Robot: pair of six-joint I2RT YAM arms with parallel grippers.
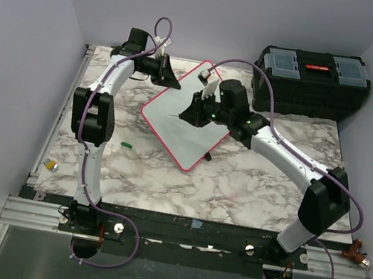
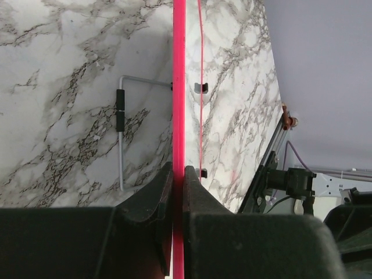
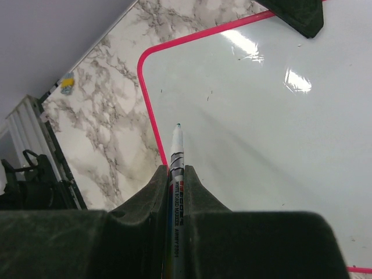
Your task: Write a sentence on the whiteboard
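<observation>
The whiteboard point(image 1: 187, 129), white with a red-pink rim, stands tilted and turned diagonally on the marble table. My left gripper point(image 1: 173, 84) is shut on its upper-left rim. In the left wrist view the rim point(image 2: 179, 87) runs edge-on between the jaws of that gripper point(image 2: 179, 168). My right gripper point(image 1: 188, 115) hovers over the board, shut on a whiteboard marker point(image 3: 176, 152). The marker's green tip points at the board point(image 3: 261, 133) close to a rounded corner; whether it touches I cannot tell. The sentence is out of view: the white face shows only small dark specks.
A black toolbox point(image 1: 312, 82) stands at the back right. A small green cap point(image 1: 127, 145) lies on the table left of the board. A yellow-grey object point(image 1: 53, 166) sits at the left edge. A grey wire bracket point(image 2: 121, 133) lies beside the board's rim.
</observation>
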